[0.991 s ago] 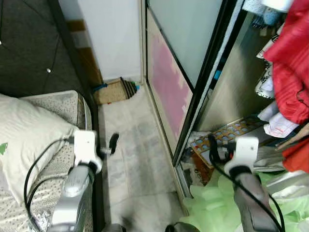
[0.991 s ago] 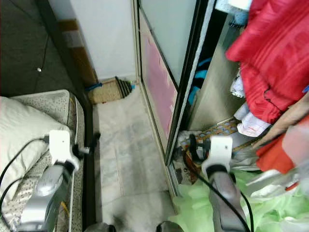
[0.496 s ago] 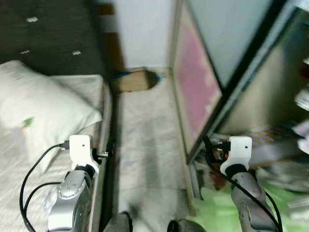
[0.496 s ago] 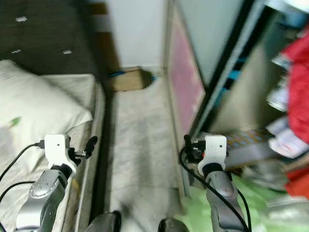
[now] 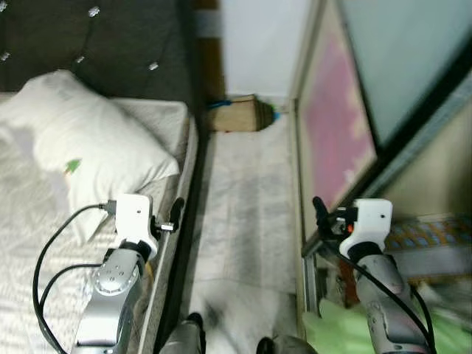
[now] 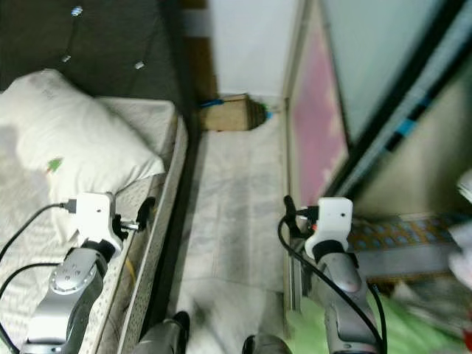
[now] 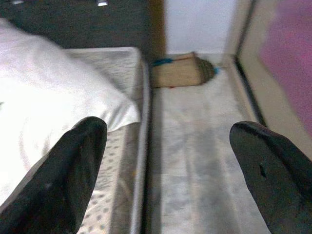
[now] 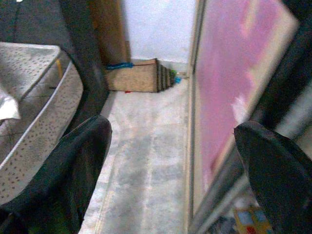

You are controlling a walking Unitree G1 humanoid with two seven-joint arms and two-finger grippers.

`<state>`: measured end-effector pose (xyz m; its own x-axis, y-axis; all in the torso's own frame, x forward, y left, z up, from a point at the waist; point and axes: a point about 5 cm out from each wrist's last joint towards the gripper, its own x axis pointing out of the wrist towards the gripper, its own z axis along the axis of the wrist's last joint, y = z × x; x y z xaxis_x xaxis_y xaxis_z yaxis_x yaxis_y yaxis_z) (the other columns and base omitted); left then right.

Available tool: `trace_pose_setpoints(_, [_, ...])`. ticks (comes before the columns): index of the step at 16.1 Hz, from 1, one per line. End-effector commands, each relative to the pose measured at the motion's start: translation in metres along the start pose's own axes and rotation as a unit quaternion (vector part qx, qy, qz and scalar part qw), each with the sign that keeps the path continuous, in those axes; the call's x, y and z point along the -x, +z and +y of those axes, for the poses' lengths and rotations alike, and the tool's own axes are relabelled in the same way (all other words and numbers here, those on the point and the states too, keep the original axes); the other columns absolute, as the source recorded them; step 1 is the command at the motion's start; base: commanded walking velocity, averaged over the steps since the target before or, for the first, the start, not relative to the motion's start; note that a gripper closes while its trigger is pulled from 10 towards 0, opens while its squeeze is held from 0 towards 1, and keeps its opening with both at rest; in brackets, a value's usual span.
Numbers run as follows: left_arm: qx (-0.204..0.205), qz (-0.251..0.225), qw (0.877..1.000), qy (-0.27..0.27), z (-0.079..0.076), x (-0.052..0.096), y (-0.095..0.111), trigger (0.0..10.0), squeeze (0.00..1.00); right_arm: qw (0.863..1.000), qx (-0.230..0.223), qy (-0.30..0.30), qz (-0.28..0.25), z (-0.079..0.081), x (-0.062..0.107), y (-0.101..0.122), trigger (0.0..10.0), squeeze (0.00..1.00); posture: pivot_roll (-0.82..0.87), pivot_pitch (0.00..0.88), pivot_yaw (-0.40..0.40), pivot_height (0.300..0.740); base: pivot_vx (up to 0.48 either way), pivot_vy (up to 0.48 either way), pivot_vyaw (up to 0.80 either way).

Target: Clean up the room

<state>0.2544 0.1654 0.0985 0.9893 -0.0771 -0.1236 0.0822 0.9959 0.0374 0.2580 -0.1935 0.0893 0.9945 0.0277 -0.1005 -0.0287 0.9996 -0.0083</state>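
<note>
Turned left since a second ago, away from wardrobe (image 5: 346, 140) clutter toward bed (image 5: 37, 243) with pillow (image 5: 81, 151) at left; both left gripper (image 7: 165, 161) and right gripper (image 8: 170, 165) spread, empty; woven item (image 5: 236, 116) far on floor (image 5: 243, 214) as likely pickup.

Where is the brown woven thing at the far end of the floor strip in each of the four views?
Left eye view: brown woven thing near top centre, against the white wall.
Right eye view: top centre, same wall behind it.
Left wrist view: upper middle, between the two black fingers.
Right wrist view: upper middle, beside the pink sliding door.
Shared landmark: the bed edge.
</note>
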Motion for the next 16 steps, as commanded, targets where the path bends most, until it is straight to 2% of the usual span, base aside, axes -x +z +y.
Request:
trace_pose_setpoints(1, [-0.005, 0.000, 1.000, 0.022, 0.009, 0.003, 0.001, 10.0, 0.00, 1.000, -0.006, 0.007, -0.006, 0.004, 0.001, 0.004, 10.0, 0.00, 0.01, 0.222, 0.008, 0.740, 0.000, 0.000, 0.80])
trace_pose_setpoints(4, [0.006, 0.004, 1.000, 0.026, 0.007, 0.009, -0.004, 10.0, 0.00, 1.000, -0.007, 0.010, 0.004, 0.004, 0.005, -0.001, 10.0, 0.00, 0.00, 0.214, -0.005, 0.740, 0.000, 0.000, 0.80])
trace_pose_setpoints(6, [-0.009, 0.009, 1.000, 0.028, 0.001, 0.011, -0.009, 10.0, 0.00, 1.000, -0.009, 0.006, 0.009, 0.002, 0.007, -0.003, 10.0, 0.00, -0.01, 0.216, -0.004, 0.740, 0.000, 0.000, 0.80])
trace_pose_setpoints(16, [-0.008, 0.006, 1.000, 0.029, 0.000, 0.011, -0.008, 10.0, 0.00, 1.000, -0.016, 0.000, 0.012, 0.003, 0.011, -0.006, 10.0, 0.00, 0.00, 0.211, 0.003, 0.740, 0.000, 0.000, 0.80])
